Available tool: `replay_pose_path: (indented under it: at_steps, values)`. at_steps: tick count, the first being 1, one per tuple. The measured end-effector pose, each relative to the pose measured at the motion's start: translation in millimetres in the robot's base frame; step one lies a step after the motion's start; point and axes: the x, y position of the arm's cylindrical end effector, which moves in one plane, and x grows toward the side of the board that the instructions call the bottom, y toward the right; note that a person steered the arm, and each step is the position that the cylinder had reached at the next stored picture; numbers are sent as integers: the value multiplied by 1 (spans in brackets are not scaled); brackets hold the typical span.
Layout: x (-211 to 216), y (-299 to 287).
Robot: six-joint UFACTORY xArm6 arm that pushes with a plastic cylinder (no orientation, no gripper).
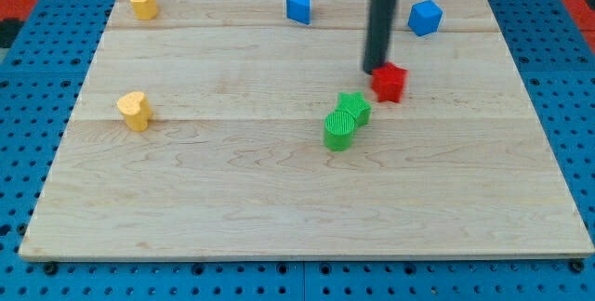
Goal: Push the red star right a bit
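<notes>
Touching the red star (390,82) on its left flank, my tip (376,68) is already pushing; star lies rightward of it, toward table (279,217) right edge, upper-middle area. Tool is a bare rod, no jaws. Green blocks (347,120) just below-left.

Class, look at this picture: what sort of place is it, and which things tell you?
Probably a robotics lab bench: a wooden board resting on blue perforated panel, small coloured blocks such as the red block, and my tip beside it.
</notes>
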Motion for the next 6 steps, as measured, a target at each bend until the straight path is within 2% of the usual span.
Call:
replay_pose_path:
  at_steps: [1,2,3,4,6]
  values:
    - [-16,-36]
    - [-7,-69]
    - [22,8]
    - [23,60]
    - [23,62]
